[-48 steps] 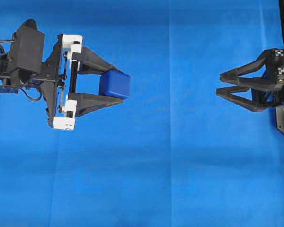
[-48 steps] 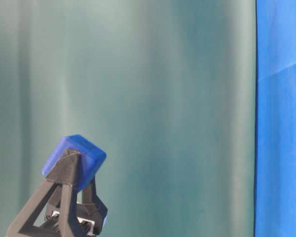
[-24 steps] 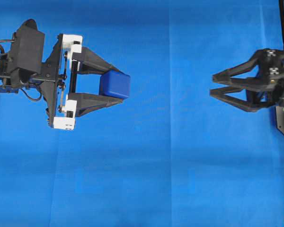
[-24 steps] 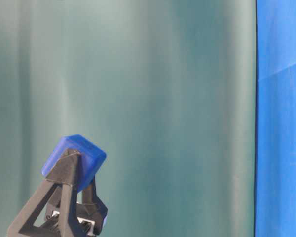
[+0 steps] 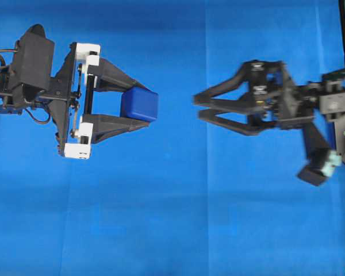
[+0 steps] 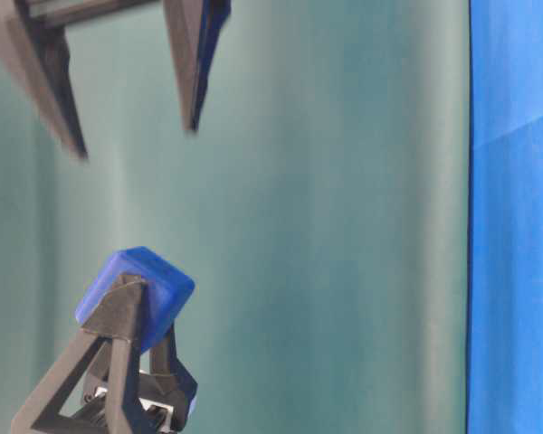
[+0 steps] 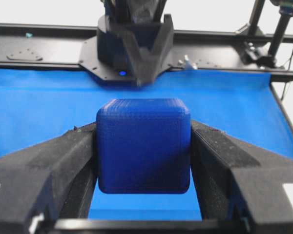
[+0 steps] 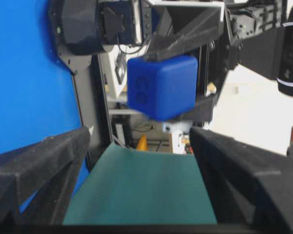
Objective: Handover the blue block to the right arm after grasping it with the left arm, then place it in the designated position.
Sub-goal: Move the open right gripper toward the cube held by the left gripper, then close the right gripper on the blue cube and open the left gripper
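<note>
Blue cloth (image 5: 178, 218), blue block (image 5: 140, 103) tilted in left pincer (image 5: 142, 102)

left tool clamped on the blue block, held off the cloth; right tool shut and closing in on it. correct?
Not quite: the right tool is open, not shut. The right wrist view shows its two fingers spread wide, with the blue block ahead of the gap. The rest stands: the left tool is clamped on the block, held off the cloth.
</note>
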`<action>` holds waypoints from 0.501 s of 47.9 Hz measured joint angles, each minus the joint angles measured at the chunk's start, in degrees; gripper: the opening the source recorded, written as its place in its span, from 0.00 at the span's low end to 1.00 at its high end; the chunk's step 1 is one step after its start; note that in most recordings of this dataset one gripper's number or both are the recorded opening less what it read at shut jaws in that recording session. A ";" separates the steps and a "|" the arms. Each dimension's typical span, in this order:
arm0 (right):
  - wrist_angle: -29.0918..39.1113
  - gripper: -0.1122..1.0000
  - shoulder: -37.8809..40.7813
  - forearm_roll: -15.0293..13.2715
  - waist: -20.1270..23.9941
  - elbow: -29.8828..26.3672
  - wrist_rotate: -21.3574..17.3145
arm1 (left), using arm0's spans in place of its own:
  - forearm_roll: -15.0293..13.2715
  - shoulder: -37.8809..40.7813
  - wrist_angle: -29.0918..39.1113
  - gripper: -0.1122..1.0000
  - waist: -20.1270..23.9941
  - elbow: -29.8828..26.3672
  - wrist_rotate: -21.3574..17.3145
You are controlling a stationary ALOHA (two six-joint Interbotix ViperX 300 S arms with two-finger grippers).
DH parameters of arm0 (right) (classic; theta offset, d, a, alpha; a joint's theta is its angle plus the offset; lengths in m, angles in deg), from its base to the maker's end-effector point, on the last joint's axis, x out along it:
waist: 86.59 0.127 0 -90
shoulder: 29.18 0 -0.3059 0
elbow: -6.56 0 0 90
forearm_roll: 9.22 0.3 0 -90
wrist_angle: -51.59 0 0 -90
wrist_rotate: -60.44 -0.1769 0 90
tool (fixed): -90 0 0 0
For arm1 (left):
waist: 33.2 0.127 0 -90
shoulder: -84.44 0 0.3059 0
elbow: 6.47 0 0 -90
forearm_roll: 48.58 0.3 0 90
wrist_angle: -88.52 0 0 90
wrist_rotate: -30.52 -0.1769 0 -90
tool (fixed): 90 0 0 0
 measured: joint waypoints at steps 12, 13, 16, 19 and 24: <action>-0.09 0.96 9.14 -0.09 0.00 -7.82 0.00 | 0.00 0.09 0.00 0.54 0.00 0.00 0.26; -0.18 0.96 9.93 -0.09 0.00 -8.61 0.09 | 0.00 0.00 0.00 0.54 0.00 0.00 0.26; -0.18 0.96 11.69 -0.09 0.00 -10.28 0.09 | 0.00 0.09 0.00 0.54 0.00 0.00 0.35; -0.18 0.96 13.18 -0.09 0.00 -12.13 0.00 | 0.00 0.09 0.00 0.54 -0.09 0.00 0.35; -0.26 0.96 14.85 -0.09 0.00 -14.06 0.00 | 0.00 0.09 0.00 0.54 0.00 0.00 0.35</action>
